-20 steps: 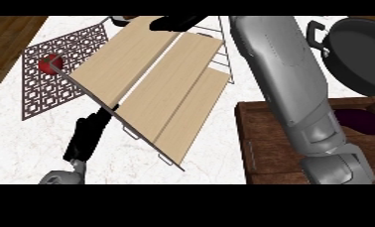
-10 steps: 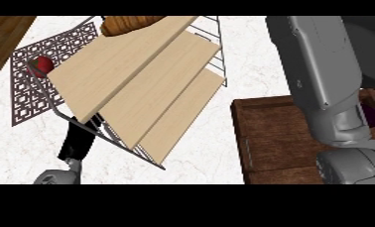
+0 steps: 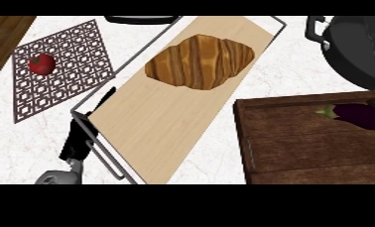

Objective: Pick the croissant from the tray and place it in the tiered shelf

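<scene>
White marble counter (image 3: 271, 80), wooden shelf (image 3: 168, 122) slanting across.
Croissant (image 3: 199, 61) lay on shelf's top board toward 12 o'clock; left hand (image 3: 75, 141) at 8 o'clock beside shelf's wire frame, fingers straight; tomato (image 3: 41, 64) on lattice mat (image 3: 62, 67), 10 o'clock; eggplant (image 3: 353, 112) on tray (image 3: 307, 141), 4 o'clock.

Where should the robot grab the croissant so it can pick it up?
Probably around its thick middle, coming down from above. The croissant lies flat on the wooden board of the tiered shelf, long ends pointing left and right, so fingers could close across its narrower width. Only the left hand shows, at the shelf's lower left edge.
</scene>
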